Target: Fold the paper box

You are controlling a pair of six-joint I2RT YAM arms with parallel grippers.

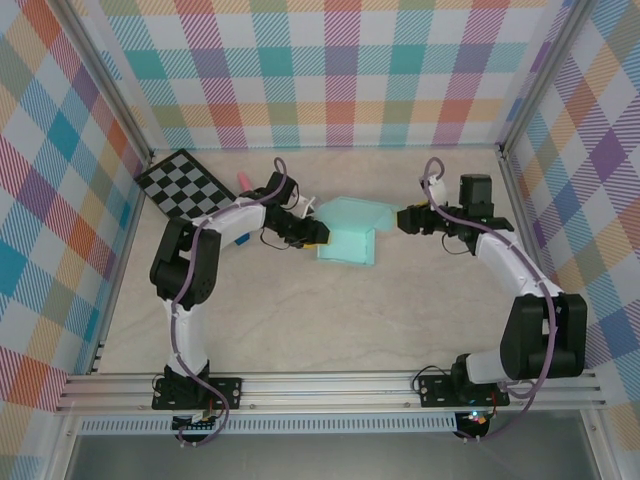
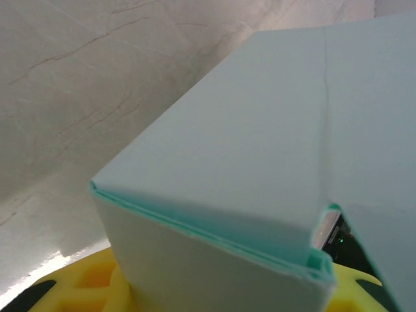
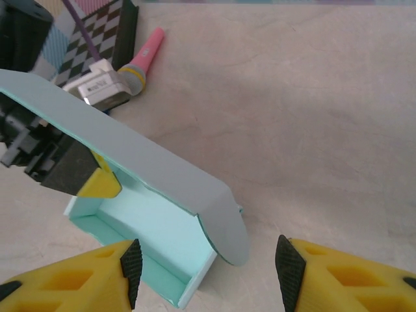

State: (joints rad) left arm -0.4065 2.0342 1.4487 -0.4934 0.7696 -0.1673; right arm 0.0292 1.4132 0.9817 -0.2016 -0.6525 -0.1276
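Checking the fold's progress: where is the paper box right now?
In the top view the paper box lies on the table between the two grippers, the left gripper at its left edge and the right gripper open just off its right.

The paper box (image 1: 350, 235) lies right of the checkerboard (image 1: 188, 185).

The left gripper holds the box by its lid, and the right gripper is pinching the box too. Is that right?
Not quite. In the right wrist view the right gripper is open and pinches nothing. The left gripper does hold the box by its lid.
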